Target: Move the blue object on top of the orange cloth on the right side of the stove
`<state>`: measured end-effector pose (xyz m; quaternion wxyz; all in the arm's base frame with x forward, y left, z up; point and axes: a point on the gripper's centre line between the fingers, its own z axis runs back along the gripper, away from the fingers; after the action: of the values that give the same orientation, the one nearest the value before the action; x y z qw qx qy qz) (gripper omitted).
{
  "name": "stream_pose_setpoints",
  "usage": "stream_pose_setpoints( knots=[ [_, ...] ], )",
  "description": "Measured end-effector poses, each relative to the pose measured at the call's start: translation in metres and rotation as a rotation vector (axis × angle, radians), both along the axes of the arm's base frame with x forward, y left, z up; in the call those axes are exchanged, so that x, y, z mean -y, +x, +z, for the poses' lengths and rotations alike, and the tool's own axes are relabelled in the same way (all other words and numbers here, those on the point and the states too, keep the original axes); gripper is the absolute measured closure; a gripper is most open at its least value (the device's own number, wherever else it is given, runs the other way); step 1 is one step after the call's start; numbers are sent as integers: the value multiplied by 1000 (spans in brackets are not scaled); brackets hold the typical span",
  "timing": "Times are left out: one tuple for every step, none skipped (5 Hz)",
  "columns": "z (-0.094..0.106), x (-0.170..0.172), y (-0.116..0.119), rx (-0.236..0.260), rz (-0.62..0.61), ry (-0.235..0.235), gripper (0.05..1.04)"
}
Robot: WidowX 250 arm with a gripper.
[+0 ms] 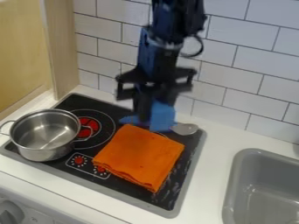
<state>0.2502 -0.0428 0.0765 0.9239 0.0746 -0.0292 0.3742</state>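
Observation:
The black gripper point(153, 104) hangs over the back edge of the stove, just behind the orange cloth. Right at its lower end is a blue object point(163, 117), upright and roughly rectangular, partly overlapped by the gripper; whether it is held is unclear. The folded orange cloth point(140, 156) lies on the right half of the black stove point(134, 197), its back corner close to the blue object. Behind the cloth, a spoon-like utensil shows a silver bowl point(185, 128) to the right.
A steel pot point(45, 141) stands on the stove's left side, near a red burner mark point(88, 124). The grey sink point(257, 153) is at the right. A white tiled wall point(234, 70) rises close behind the stove, with a wooden panel point(64, 48) at the left.

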Motion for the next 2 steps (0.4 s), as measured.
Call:
stream_pose_setpoints(
  knots=[
    [-23,-2,-11,-65,-25,6,766],
    [-36,-6,-11,-106,-33,16,766]
  ],
)
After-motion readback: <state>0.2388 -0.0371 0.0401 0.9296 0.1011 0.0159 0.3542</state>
